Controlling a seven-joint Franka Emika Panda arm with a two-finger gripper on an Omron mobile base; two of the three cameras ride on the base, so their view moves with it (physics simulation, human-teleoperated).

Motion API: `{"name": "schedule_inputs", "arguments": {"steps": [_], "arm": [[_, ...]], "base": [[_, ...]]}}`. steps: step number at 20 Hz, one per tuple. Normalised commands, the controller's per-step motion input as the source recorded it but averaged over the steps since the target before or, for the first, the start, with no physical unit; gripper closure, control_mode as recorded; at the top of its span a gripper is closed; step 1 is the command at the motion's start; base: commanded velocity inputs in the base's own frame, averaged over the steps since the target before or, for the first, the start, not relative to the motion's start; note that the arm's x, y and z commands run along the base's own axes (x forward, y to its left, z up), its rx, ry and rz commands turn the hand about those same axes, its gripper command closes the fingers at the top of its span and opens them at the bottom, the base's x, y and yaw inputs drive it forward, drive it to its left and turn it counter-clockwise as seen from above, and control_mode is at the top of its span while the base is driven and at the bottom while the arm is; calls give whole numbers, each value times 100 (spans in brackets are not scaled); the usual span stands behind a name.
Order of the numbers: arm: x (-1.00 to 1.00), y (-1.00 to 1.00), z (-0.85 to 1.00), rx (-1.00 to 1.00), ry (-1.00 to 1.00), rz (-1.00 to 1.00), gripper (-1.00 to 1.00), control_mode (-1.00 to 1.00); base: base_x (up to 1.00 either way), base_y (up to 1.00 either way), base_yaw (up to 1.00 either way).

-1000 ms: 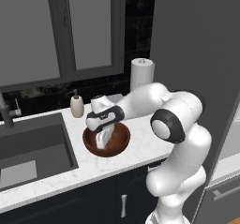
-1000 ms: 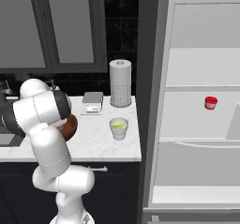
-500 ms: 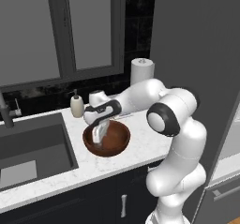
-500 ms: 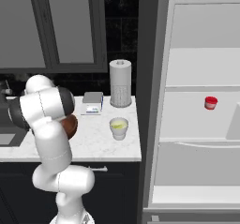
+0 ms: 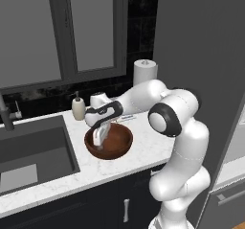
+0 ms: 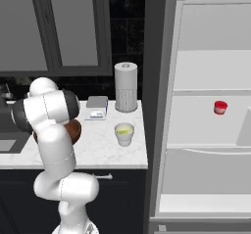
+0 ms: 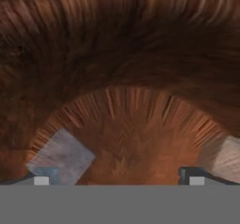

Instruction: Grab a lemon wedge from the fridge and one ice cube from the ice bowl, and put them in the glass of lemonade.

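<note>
- The ice bowl (image 6: 73,130) is largely hidden behind the arm in the right base view.
- A pale cube (image 7: 228,158) is cut off by the hand view's right edge.
- The sink (image 5: 28,152) is cropped at the left edge.

The ice bowl (image 5: 111,144) is glossy reddish-brown, and close up its inside (image 7: 131,78) shows a streaked, wood-like grain running from dark brown to orange, with two pale grey-white ice cubes (image 7: 61,156) lying in it. The table (image 5: 143,149) is white marble with faint grey veining over dark cabinet fronts, beside a dark grey sink (image 5: 33,151); the glass of lemonade (image 6: 124,133) is off-white with pale yellow liquid. The fridge (image 6: 206,105) is plain grey with a white interior holding a small red cup (image 6: 220,107), the paper towel roll (image 6: 126,87) is white, and the soap bottle (image 5: 78,108) is cream with a dark top.
</note>
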Motion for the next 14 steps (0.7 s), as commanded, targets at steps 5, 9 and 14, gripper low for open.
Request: {"name": "schedule_inputs", "arguments": {"steps": [5, 9, 14], "arm": [[-56, 0, -6, 5, -3, 0, -100, -100], [-2, 0, 0, 2, -1, 0, -100, -100], [25, 12, 0, 6, -1, -3, -100, -100]], "base": [[0, 0, 0], [0, 0, 0], [0, 0, 0]]}}
